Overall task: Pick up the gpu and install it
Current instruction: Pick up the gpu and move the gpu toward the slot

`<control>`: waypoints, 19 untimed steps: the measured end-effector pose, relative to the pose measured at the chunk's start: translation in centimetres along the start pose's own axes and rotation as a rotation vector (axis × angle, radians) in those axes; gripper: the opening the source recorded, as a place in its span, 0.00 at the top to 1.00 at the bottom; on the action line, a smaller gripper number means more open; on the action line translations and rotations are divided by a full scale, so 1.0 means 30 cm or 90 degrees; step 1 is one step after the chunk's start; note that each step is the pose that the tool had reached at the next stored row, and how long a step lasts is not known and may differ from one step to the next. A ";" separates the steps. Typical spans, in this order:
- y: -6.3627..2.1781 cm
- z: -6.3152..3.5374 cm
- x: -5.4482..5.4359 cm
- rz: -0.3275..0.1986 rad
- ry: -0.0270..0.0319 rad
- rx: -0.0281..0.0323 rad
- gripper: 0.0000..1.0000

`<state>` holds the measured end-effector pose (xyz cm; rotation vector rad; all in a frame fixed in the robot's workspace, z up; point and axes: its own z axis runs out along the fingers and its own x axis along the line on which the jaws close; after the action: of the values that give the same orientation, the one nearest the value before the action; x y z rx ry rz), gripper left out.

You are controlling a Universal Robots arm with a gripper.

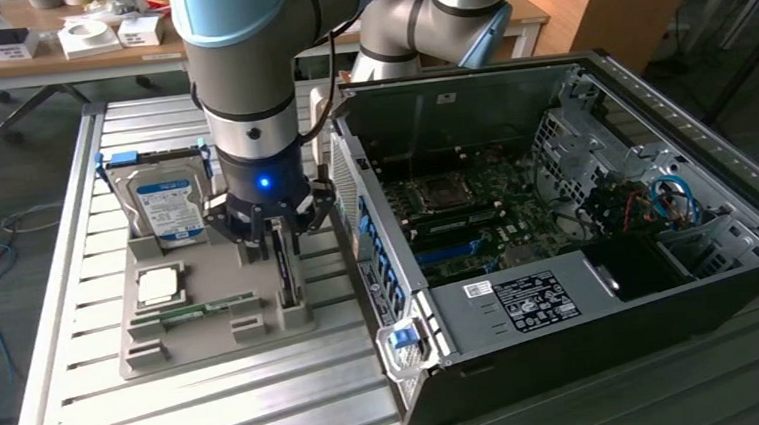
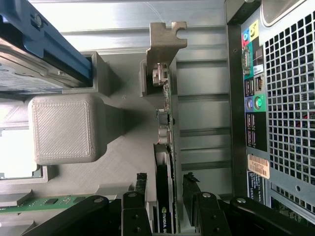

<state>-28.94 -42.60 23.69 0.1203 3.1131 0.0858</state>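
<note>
**Open gripper straddles the gpu on edge**

The gpu (image 2: 165,162) stands on its long edge in a slot of the grey tray (image 2: 123,147), which lies on the bench (image 1: 232,403) just beside the open case (image 1: 452,97). Its long axis runs parallel to the case's port panel. The metal bracket sits at one end, and the dark fan end sits directly under the gripper (image 1: 273,230).

So the card lies straight below the gripper and between its jaws, not off to a side. The jaws are set across the card's thin dimension. In the wrist view one of the fingers (image 2: 141,189) stands on each face of the card, with a narrow strip of tray showing on both sides. I judge them apart from the card, part open and holding nothing.

The hard drive (image 1: 167,202) stands in the tray on the far side of the gpu from the case. A memory stick (image 1: 206,310) stands on its long edge in the tray.
</note>
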 end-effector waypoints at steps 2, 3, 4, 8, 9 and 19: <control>0.000 0.000 0.000 0.000 0.0000 0.0000 0.57; 0.000 0.000 0.000 0.000 0.0000 0.0000 0.57; 0.000 0.000 0.000 0.000 0.0000 0.0000 0.57; 0.000 0.000 0.000 0.000 0.0000 0.0000 0.65; 0.000 0.000 0.000 0.000 0.0000 0.0000 0.65; 0.000 0.005 0.000 0.000 0.0000 0.0001 0.65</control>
<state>-28.95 -42.61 23.53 0.1203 3.1132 0.0857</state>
